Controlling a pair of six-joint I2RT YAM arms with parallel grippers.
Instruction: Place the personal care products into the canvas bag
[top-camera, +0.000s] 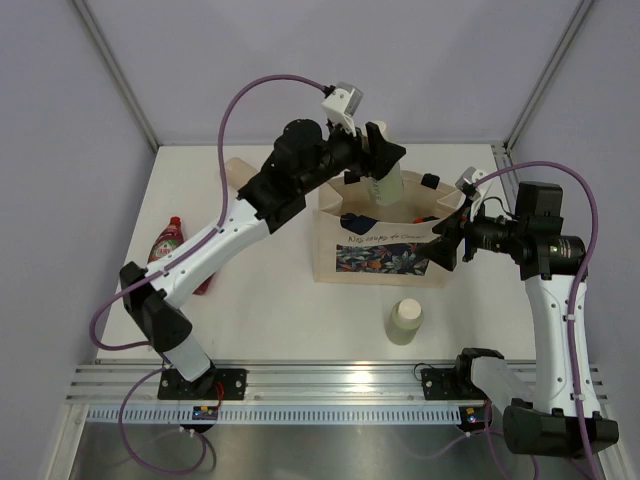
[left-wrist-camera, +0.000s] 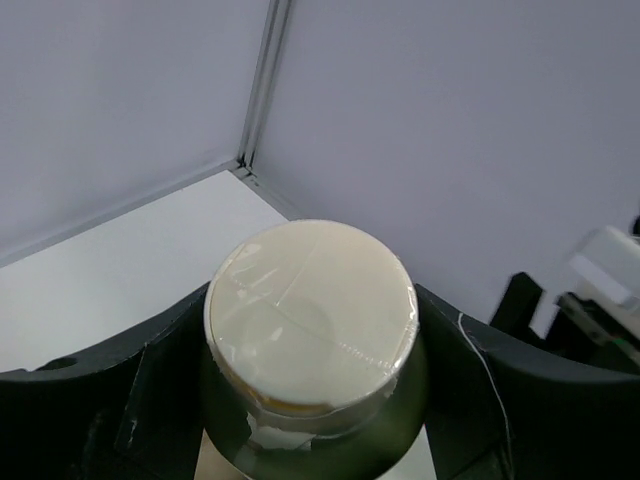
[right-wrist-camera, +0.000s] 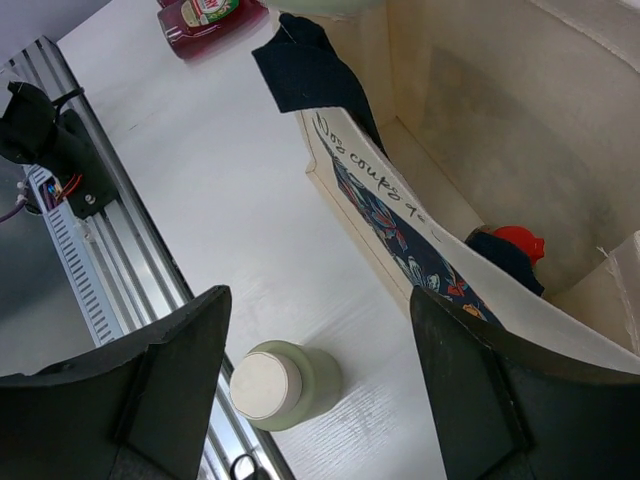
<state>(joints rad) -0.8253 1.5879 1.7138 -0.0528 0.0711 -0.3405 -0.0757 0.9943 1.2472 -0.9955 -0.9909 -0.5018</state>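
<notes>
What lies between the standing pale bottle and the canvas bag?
Only bare table between standing pale bottle and canvas bag, shown in top and right wrist views.

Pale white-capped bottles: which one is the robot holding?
The pale bottle above the canvas bag, clamped in the left gripper; the other bottle stands free on the table.

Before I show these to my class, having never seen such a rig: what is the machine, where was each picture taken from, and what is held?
Two robot arms are bolted at a table's near edge. One picture looks down from above; the others come from cameras on each wrist. The left arm has its jaws closed on a pale bottle over the canvas bag. The right arm has its jaws open beside the bag's right edge. On the table a second pale bottle stands and a red bottle lies. A red cap shows inside the bag.
</notes>
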